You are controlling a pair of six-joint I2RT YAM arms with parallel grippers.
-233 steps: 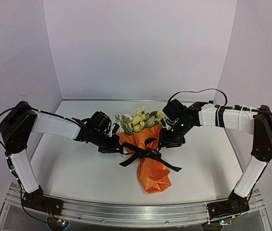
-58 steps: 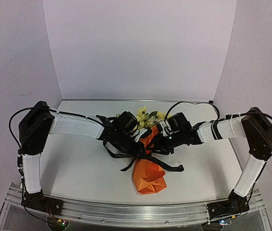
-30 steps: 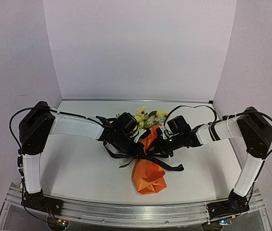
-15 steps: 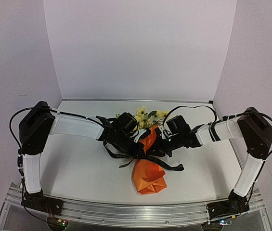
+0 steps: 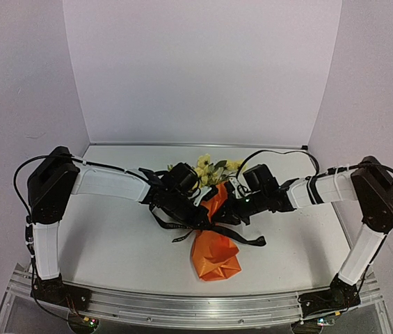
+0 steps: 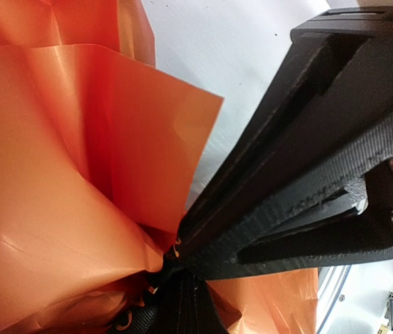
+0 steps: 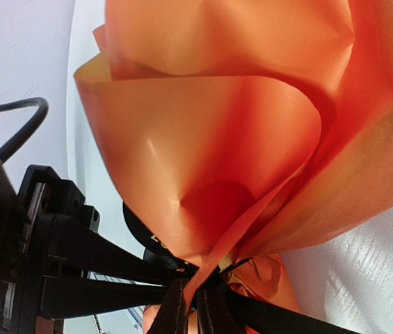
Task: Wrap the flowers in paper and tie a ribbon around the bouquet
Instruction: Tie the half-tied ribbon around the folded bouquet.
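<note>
- The cinched orange paper-cone bouquet [image 5: 215,256] lies mid-way along the white worktop [image 5: 113,240], its pale yellow blooms [image 5: 205,165] half hidden behind the arms.
- The left pincer [image 5: 202,218] is pressed together at the narrow black fabric ribbon [image 5: 248,239]; any pinch is obscured.
- The right pincer [image 5: 228,214] is crowded by paper, so I cannot tell its state.

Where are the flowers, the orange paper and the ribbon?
flowers [image 5: 205,165], top view, yellow blooms.
orange paper [image 5: 215,256], top view, lower cone end.
ribbon [image 5: 250,241], top view, loose right tail.
</note>
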